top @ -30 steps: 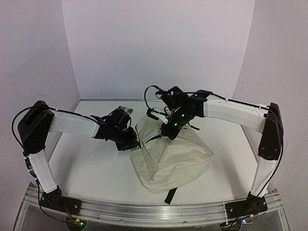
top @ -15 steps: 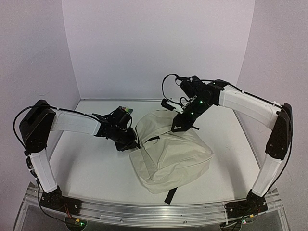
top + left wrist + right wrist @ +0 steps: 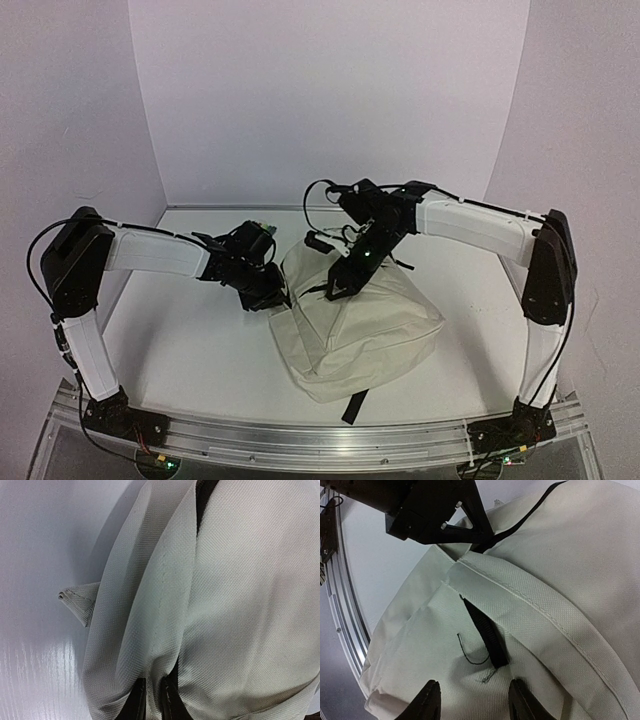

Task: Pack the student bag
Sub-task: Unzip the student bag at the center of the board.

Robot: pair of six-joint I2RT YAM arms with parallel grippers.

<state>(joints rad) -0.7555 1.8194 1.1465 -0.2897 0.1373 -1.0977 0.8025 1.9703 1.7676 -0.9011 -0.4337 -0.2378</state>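
Glossy white table [image 3: 180, 350], pale lilac walls [image 3: 330, 100]. The left pincer [image 3: 152, 697] pinches the cream student bag [image 3: 365, 335] at its 9 o'clock edge. The right pincer [image 3: 475, 685] hangs spread above it.

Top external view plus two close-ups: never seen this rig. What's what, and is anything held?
The top external view looks down from behind two robot arms bolted at the near edge of a white table. The left arm is on the left, the right arm on the right. The close-ups come from a camera on each wrist, aimed at what that arm works on. On the table lies a cream student bag with black straps. The left fingers are pinched shut on a fold at the bag's edge. The right fingers stand apart over the bag's fabric, near a black strap, holding nothing.
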